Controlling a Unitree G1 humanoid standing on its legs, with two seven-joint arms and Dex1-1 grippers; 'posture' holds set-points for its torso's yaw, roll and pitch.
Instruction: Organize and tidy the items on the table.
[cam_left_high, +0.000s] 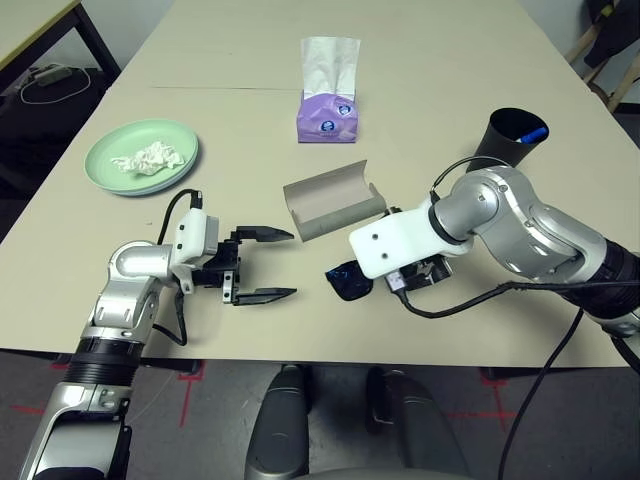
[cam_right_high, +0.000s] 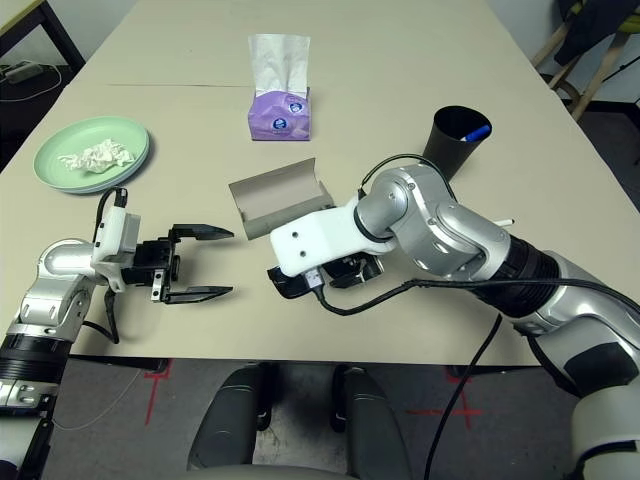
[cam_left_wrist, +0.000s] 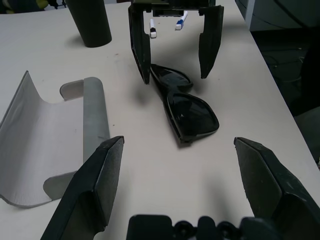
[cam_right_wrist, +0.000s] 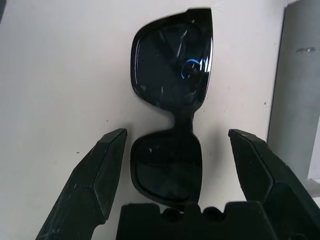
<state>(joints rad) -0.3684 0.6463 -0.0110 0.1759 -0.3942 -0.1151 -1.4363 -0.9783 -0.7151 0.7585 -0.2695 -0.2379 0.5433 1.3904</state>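
Black sunglasses (cam_left_high: 349, 283) lie folded on the table (cam_left_high: 240, 60) near its front edge. My right gripper (cam_right_wrist: 177, 132) is open over them, a finger on each side of one lens with a gap on both sides. My left gripper (cam_left_high: 291, 264) is open just left of the sunglasses, pointing at them, with nothing between its fingers. The long grey glasses case (cam_left_high: 335, 200) lies open right behind the sunglasses. At the far left a crumpled white tissue wad (cam_left_high: 150, 158) rests on a pale green plate (cam_left_high: 115, 150), with a light blue rim showing under it.
A purple tissue box (cam_left_high: 328, 115) stands at the middle back of the table. A black cup (cam_left_high: 512, 140) holding a blue pen stands at the right, behind my right forearm. A thin seam (cam_left_high: 220, 88) crosses the table top.
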